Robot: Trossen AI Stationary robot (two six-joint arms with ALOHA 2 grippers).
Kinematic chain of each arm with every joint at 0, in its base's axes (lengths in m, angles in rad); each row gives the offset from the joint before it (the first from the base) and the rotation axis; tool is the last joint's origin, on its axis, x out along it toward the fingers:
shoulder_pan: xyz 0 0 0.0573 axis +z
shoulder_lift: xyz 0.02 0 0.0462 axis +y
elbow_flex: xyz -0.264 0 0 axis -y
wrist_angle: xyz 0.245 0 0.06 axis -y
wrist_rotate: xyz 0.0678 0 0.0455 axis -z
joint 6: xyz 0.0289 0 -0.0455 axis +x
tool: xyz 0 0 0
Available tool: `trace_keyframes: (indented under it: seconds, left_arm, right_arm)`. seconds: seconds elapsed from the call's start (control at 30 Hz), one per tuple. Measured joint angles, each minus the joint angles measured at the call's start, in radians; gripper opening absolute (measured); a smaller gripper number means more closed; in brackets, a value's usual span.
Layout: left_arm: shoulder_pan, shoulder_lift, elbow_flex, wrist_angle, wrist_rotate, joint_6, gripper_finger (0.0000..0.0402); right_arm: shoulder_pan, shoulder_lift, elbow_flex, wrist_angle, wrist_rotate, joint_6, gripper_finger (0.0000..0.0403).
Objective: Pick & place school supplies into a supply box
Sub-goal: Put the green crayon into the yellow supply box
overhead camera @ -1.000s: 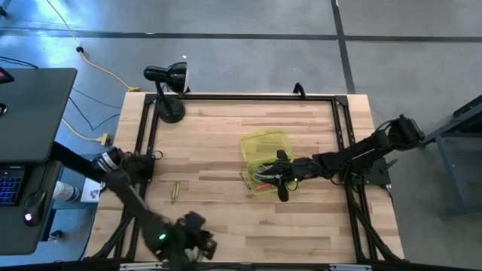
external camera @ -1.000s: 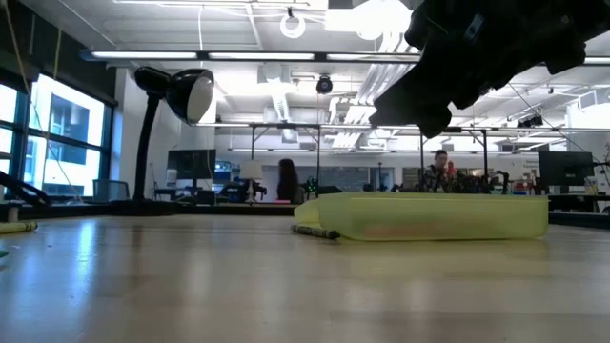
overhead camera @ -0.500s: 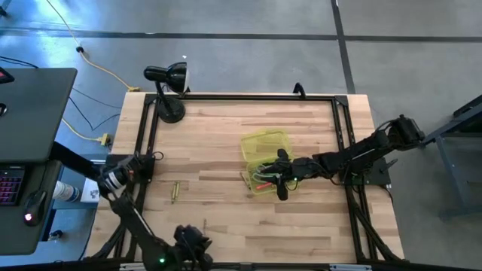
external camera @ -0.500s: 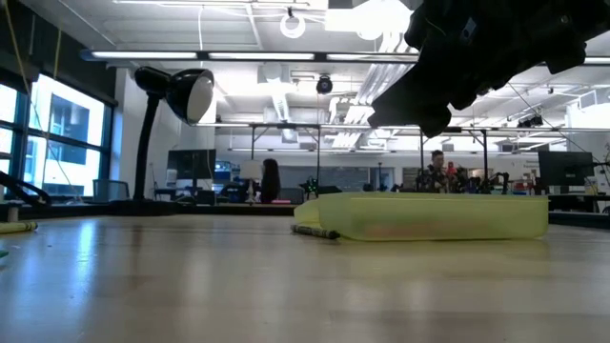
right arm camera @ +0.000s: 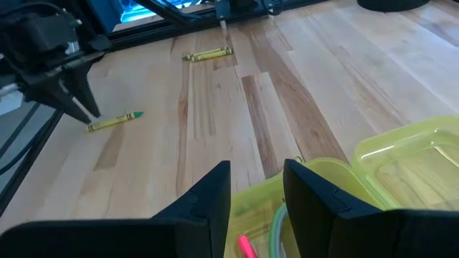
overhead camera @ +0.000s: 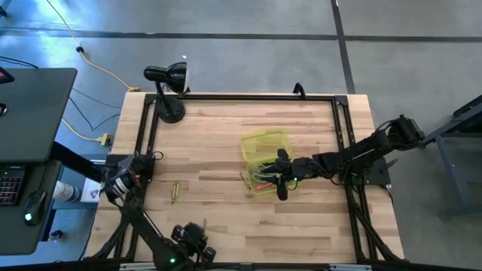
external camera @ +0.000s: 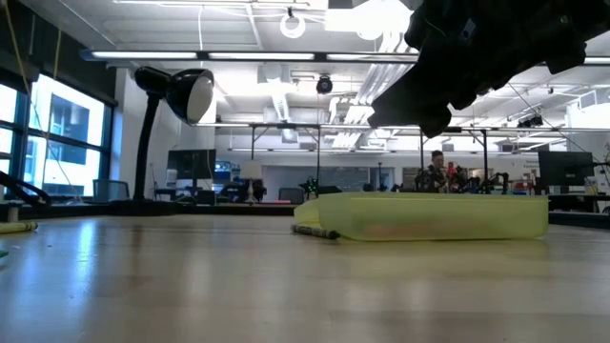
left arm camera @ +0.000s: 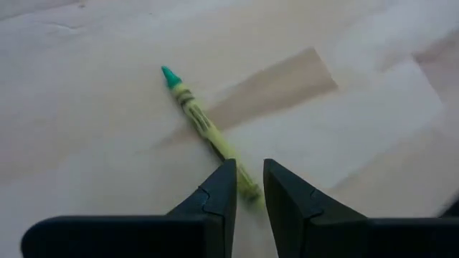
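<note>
A yellow-green crayon with a teal tip (left arm camera: 204, 129) lies flat on the wood near the table's near edge, also seen in the right wrist view (right arm camera: 115, 122). My left gripper (left arm camera: 249, 188) hangs low over the crayon's blunt end, slightly open, a finger on either side of that end; I see no contact. The supply box (overhead camera: 263, 177) sits mid-table with its lid (overhead camera: 265, 143) folded open toward the far side. A pink marker (right arm camera: 247, 247) lies inside. My right gripper (right arm camera: 257, 193) hovers open over the box's near-left rim.
Two yellow crayons (overhead camera: 175, 192) lie left of the box, and another thin stick (external camera: 315, 232) rests against the box's left side. A black desk lamp (overhead camera: 167, 90) stands at the far left corner. A black frame (overhead camera: 241, 96) runs around the table.
My left gripper has sunk toward the table, tipping further downward, and has come in over the teal-tipped crayon at the near edge. Its finger gap looks unchanged. The crayon has stayed where it was.
</note>
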Motion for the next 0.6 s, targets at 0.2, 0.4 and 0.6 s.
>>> trace_keyframes:
  seconds: [0.2, 0.4, 0.6]
  left_arm:
    - [0.029, 0.025, 0.0, -0.028, 0.005, -0.005, 0.0101]
    - [0.046, 0.027, 0.0, -0.092, 0.056, -0.005, 0.0101]
    - [0.071, 0.027, 0.0, -0.194, -0.041, -0.006, 0.0101]
  right_arm:
    - [0.0, 0.0, 0.0, -0.002, 0.0, 0.0, 0.0107]
    - [0.0, 0.0, 0.0, -0.005, -0.003, 0.0, 0.0107]
    - [0.0, 0.0, 0.0, -0.005, -0.004, 0.0, 0.0107]
